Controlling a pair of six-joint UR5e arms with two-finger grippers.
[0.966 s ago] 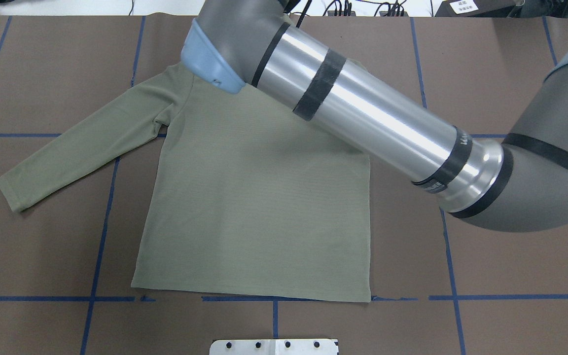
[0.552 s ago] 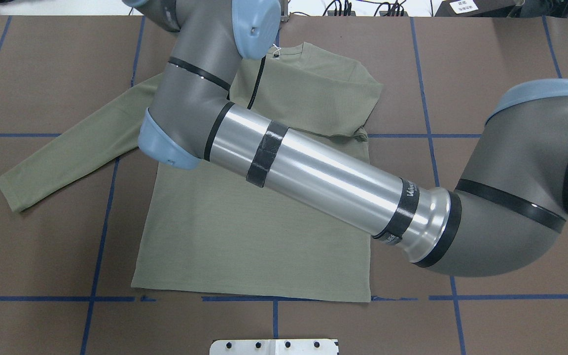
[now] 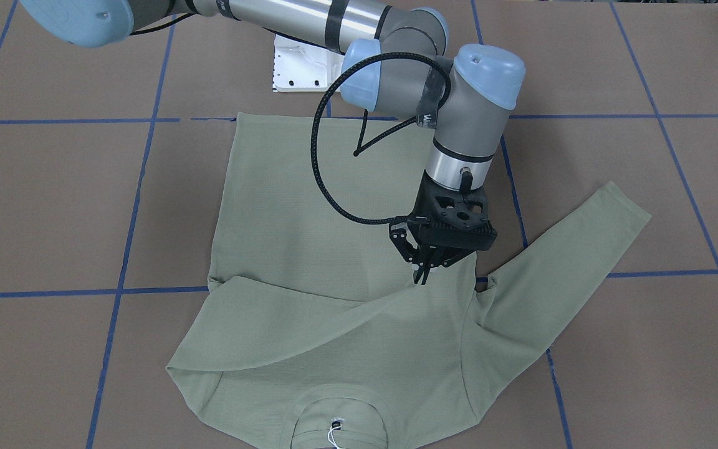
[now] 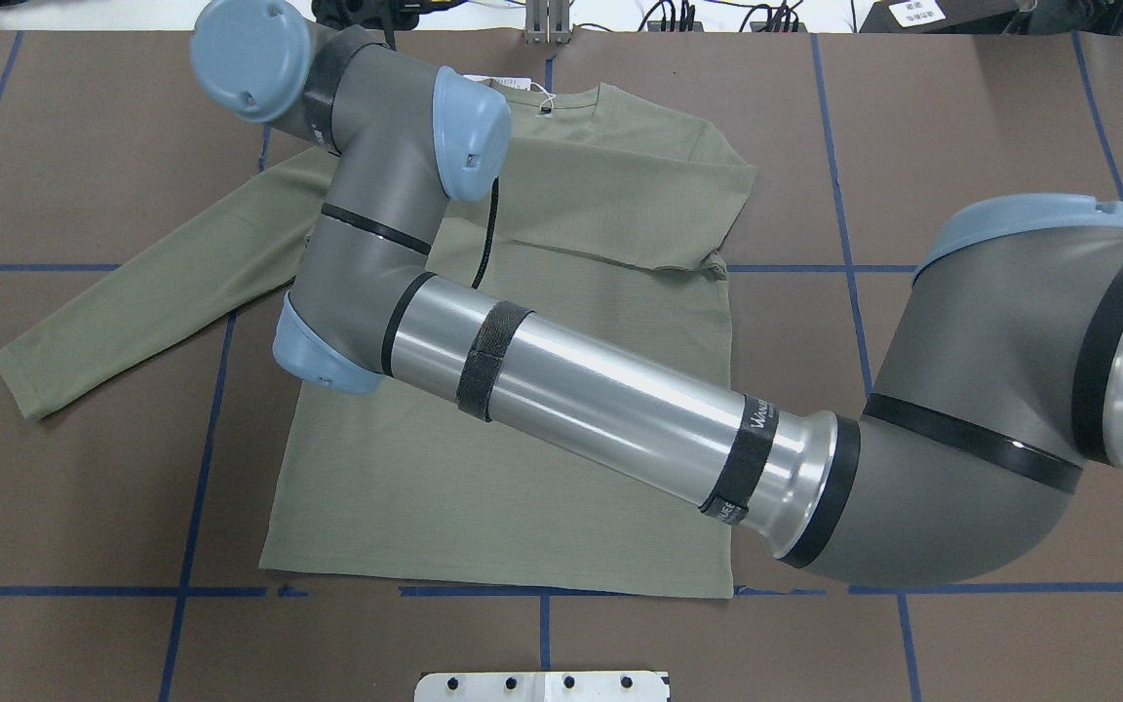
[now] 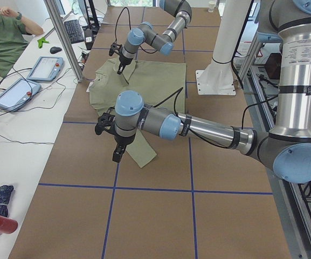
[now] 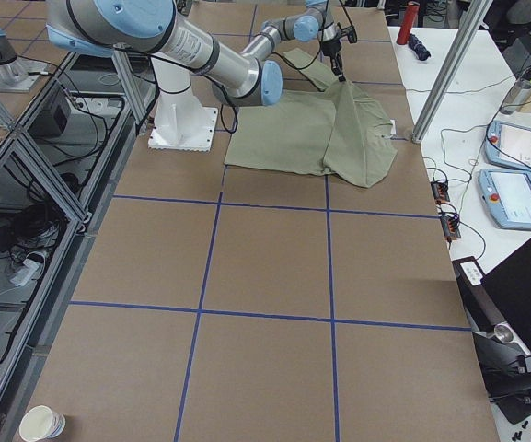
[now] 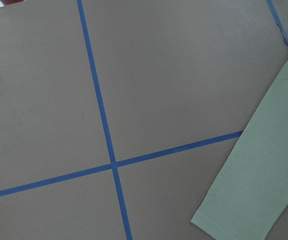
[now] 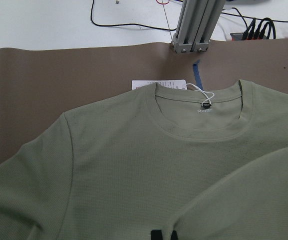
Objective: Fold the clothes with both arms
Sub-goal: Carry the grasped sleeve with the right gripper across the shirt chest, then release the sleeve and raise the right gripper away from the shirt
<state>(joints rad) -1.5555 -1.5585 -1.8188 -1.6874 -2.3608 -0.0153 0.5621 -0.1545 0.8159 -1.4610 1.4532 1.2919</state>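
The pale sage-green shirt (image 4: 522,487) lies flat on the brown table, collar (image 8: 198,125) away from the robot, with its white hang tag (image 8: 158,84) beside the collar. Its right sleeve is folded across the chest. My right gripper (image 3: 424,276) is shut on that sleeve's end, and the cloth rises to a peak at its fingertips (image 8: 156,235). The arm hides it in the overhead view. The left sleeve (image 4: 133,292) lies stretched out. My left gripper (image 5: 117,155) hovers above that sleeve's cuff (image 7: 253,195). I cannot tell whether it is open or shut.
The white pedestal base (image 3: 300,65) stands at the robot's edge of the table. Blue tape lines (image 7: 104,125) grid the brown cover. An aluminium post (image 8: 193,25) stands beyond the collar. An operator (image 5: 4,38) and teach pendants (image 5: 45,67) are at the far side.
My right arm has swung across the shirt toward its left-sleeve side and nearer the robot. The upper shirt with the folded right sleeve, hidden by the arm before, now shows.
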